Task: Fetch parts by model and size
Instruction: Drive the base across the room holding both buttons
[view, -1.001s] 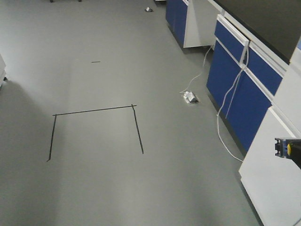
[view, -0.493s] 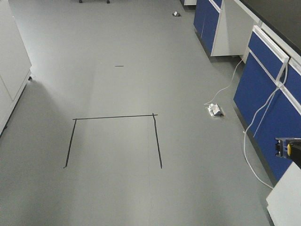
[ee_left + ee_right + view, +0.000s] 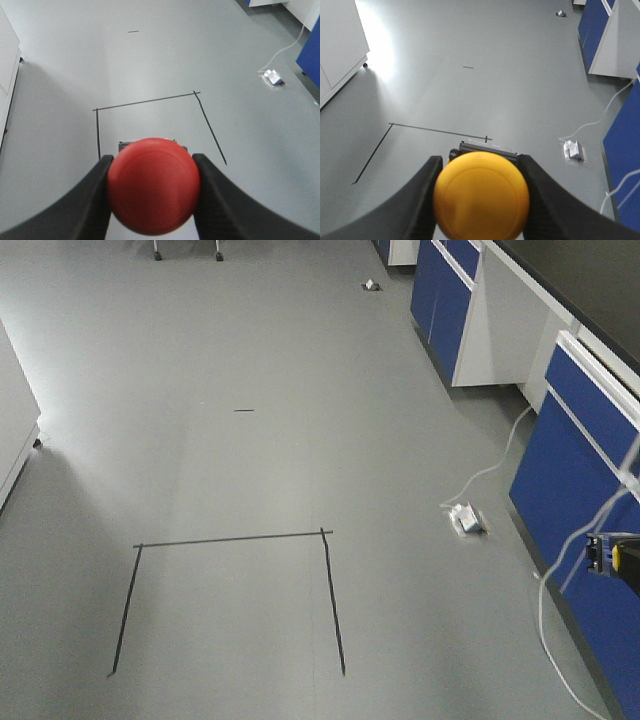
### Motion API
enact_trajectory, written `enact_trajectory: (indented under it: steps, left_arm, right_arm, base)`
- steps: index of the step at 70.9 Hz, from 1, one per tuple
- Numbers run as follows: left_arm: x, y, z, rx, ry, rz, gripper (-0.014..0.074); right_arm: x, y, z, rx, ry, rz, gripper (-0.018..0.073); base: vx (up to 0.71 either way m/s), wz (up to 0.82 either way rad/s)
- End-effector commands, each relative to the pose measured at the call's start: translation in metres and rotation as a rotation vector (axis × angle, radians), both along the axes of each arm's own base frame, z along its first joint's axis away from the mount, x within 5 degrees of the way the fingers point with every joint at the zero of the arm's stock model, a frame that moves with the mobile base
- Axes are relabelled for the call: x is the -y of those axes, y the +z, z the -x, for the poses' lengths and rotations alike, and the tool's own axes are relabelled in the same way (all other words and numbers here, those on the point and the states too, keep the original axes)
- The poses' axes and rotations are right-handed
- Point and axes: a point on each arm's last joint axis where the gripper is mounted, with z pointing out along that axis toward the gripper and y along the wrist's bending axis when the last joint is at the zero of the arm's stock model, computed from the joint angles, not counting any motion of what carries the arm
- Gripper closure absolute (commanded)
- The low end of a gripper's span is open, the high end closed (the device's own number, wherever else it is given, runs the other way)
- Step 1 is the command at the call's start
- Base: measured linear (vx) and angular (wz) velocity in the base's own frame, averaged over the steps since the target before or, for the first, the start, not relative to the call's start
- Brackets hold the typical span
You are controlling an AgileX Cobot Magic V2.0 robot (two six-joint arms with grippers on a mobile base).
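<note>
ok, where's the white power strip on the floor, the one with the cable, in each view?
Front-facing: white floor power strip right of centre.
Left wrist: strip upper right, beyond the red-capped push-button switch.
Right wrist: strip at right, mid-height, right of the yellow-capped push-button switch.
Shared landmark: black tape floor outline, left of the strip in every view.
</note>
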Motion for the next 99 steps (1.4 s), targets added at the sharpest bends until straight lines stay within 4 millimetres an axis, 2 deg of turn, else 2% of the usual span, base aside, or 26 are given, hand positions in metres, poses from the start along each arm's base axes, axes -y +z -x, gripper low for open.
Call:
enact_trajectory:
  steps: [1, 55, 99]
  left_arm:
    - [0.001, 0.013, -0.0035, 0.083, -0.008, 0.011, 0.0602]
    - [0.0011, 0.013, -0.0035, 0.083, -0.008, 0.012, 0.0602]
    - [0.001, 0.0129, -0.0037, 0.082, -0.008, 0.011, 0.0602]
  right_arm:
    - [-0.0001, 0.0157, -0.0024, 0.104, 0.001, -0.01, 0.0568]
    - [0.0, 0.0154, -0.0023, 0.1, 0.001, -0.009, 0.0568]
    - [0.0, 0.0143, -0.0019, 0.088, 0.001, -0.008, 0.0568]
  base:
    - [0.53, 0.05]
    - [0.55, 0.09]
    - [0.59, -0.07]
